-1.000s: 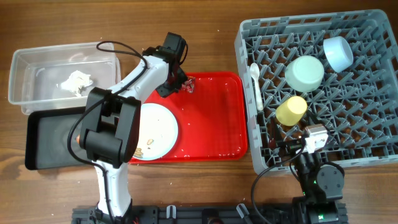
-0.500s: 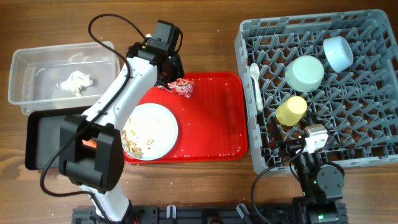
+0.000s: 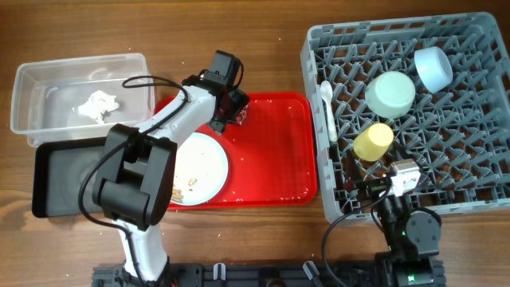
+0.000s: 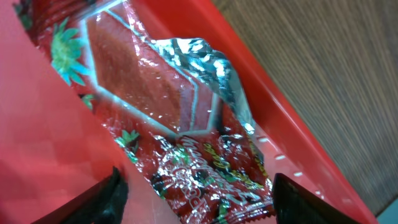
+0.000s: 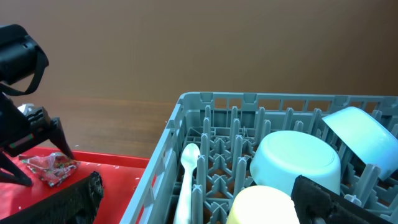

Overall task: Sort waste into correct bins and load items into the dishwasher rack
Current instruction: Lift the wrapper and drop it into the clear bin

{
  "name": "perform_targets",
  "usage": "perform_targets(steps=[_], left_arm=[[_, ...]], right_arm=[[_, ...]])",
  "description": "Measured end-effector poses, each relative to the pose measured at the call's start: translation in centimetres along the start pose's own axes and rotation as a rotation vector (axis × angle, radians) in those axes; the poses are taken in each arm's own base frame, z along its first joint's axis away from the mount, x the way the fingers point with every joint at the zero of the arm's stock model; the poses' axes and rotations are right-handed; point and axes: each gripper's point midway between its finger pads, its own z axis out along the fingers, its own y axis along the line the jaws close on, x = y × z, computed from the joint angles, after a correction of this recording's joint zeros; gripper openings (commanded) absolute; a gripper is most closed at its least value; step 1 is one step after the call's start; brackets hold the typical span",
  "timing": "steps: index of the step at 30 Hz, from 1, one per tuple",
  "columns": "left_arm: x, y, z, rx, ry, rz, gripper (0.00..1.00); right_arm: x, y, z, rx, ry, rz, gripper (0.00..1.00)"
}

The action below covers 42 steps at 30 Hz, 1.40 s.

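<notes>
Wooden table: cup, bowls, spoon racked, tissue binned; plate, at seven o'clock from wrapper, not yet loaded; left gripper gapes wide astride wrapper, holding nothing.

I am looking down on the crinkled red-and-silver wrapper, which is lying flat by the red tray's rim. The white tissue is sitting crumpled in the clear tub, with the black tray lying just beside it. The plate is carrying pale scraps. The grey rack is holding a mint bowl, a blue bowl, the yellow cup and the white spoon.
</notes>
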Motion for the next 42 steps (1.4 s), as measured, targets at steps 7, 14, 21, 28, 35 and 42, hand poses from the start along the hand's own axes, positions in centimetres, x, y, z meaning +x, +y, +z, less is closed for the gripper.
perform_targets(steps=[7, 14, 21, 28, 35, 42], left_arm=[[-0.8, 2.5, 0.0, -0.114, -0.051, 0.122, 0.47], [-1.8, 3.2, -0.1, -0.162, -0.105, 0.236, 0.44], [-2.3, 2.1, 0.3, -0.107, -0.138, 0.183, 0.08], [-2.8, 2.4, 0.5, -0.113, -0.160, 0.177, 0.04], [-3.2, 4.4, -3.4, -0.166, -0.114, 0.298, 0.04], [-5.6, 3.4, -15.0, -0.014, -0.243, 0.342, 0.04]], right_arm=[[0.0, 0.0, 0.0, 0.000, 0.000, 0.000, 1.00], [0.0, 0.0, 0.0, 0.000, 0.000, 0.000, 1.00], [0.0, 0.0, 0.0, 0.000, 0.000, 0.000, 1.00], [0.0, 0.0, 0.0, 0.000, 0.000, 0.000, 1.00], [0.0, 0.0, 0.0, 0.000, 0.000, 0.000, 1.00], [0.0, 0.0, 0.0, 0.000, 0.000, 0.000, 1.00]])
